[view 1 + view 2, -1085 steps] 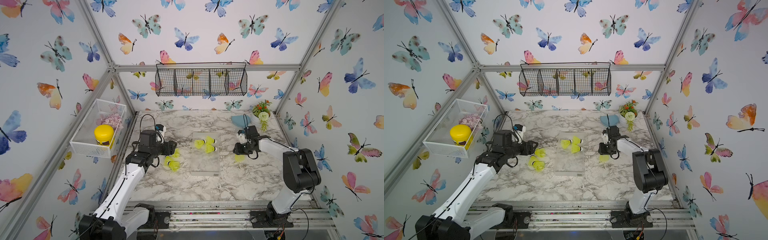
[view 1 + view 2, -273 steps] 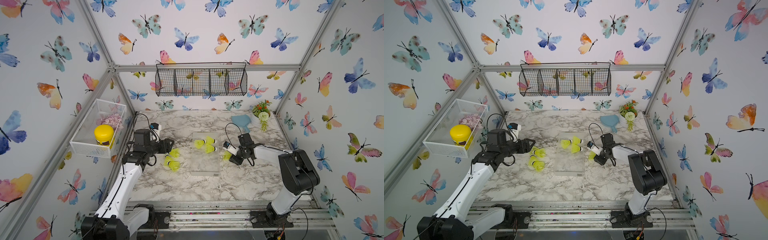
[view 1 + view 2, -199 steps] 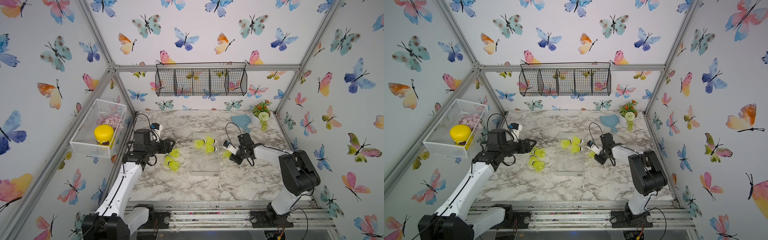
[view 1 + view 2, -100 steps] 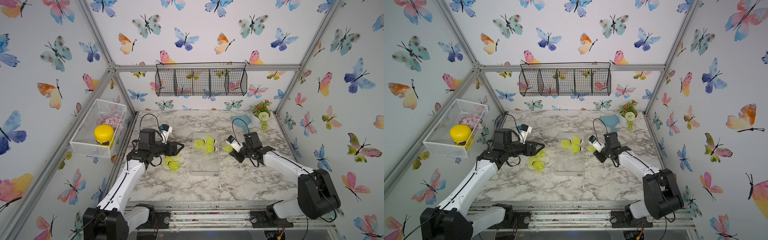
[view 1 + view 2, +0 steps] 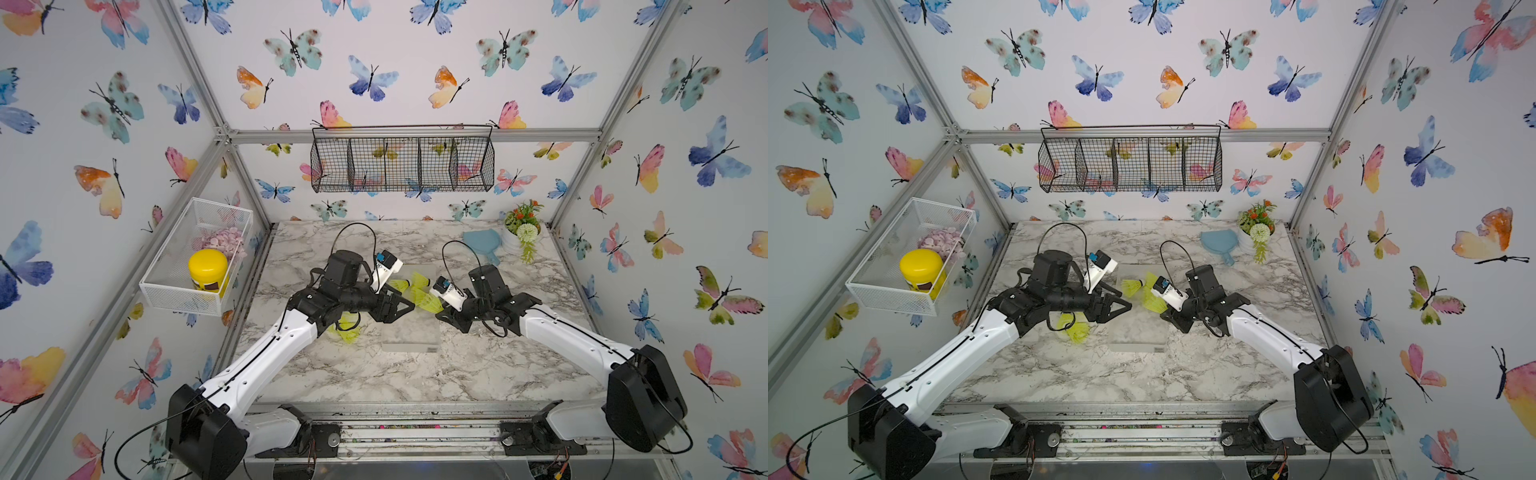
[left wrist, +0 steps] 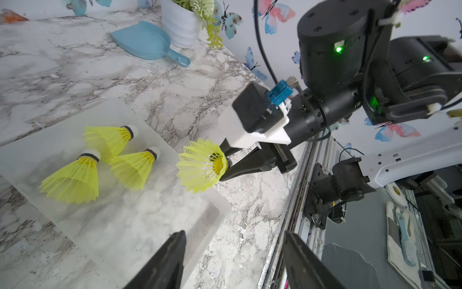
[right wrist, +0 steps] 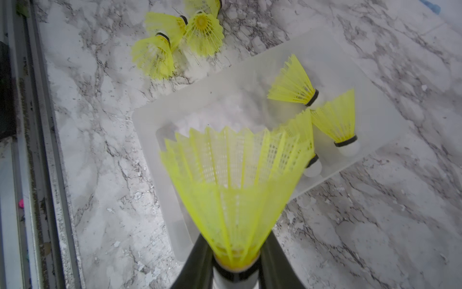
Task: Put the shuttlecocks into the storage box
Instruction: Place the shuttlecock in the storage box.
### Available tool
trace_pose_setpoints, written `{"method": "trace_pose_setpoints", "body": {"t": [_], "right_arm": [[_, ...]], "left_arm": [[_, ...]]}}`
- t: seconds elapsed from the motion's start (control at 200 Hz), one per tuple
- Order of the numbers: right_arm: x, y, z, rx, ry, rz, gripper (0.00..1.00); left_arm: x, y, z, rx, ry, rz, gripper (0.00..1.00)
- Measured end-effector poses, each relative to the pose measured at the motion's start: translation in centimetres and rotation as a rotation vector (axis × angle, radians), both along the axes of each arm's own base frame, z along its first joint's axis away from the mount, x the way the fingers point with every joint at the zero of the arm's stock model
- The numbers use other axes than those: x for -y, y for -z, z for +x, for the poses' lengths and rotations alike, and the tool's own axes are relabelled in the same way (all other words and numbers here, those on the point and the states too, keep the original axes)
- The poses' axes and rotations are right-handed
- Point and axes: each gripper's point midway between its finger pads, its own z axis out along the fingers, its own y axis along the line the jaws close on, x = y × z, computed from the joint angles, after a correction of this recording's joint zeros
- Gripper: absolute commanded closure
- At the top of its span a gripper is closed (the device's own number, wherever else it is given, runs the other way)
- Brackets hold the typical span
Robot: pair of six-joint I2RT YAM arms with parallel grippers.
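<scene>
The storage box (image 5: 409,332) is a frosted shallow tray in mid-table; it also shows in the other top view (image 5: 1133,332). Three neon shuttlecocks (image 6: 75,177) (image 6: 135,166) (image 6: 110,137) lie in its far end. My right gripper (image 7: 236,250) is shut on the white tip of another shuttlecock (image 7: 232,180), held above the table with its skirt over the box's right edge (image 5: 428,305). My left gripper (image 6: 233,235) stands open and empty above the box's left side (image 5: 405,307). More loose shuttlecocks (image 5: 347,328) lie left of the box, partly under my left arm.
A white mesh basket (image 5: 195,253) with a yellow jar hangs on the left wall. A black wire basket (image 5: 401,164) hangs on the back wall. A blue dustpan (image 5: 482,245) and a potted plant (image 5: 521,232) stand at the back right.
My right arm has lifted its shuttlecock and swung it left toward the box. My left gripper has moved right from the loose shuttlecocks to the box, jaws a little narrower.
</scene>
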Motion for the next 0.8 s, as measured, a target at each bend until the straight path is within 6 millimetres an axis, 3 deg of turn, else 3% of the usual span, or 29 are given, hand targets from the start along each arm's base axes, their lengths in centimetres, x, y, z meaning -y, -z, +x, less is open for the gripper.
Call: {"method": "trace_pose_setpoints", "body": {"t": [0.195,0.37,0.801], "right_arm": [[-1.2,-1.6,-0.5,-0.011,-0.037,0.040,0.79],[-1.5,-1.5,-1.3,-0.037,-0.062,0.044,0.79],[-1.8,-1.3,-2.3,-0.062,-0.087,0.043,0.77]], "left_arm": [[1.8,0.1,-0.6,0.037,0.054,0.023,0.43],[2.4,0.6,-0.8,0.061,0.075,0.047,0.45],[3.3,3.6,1.4,0.052,0.052,0.136,0.57]]}}
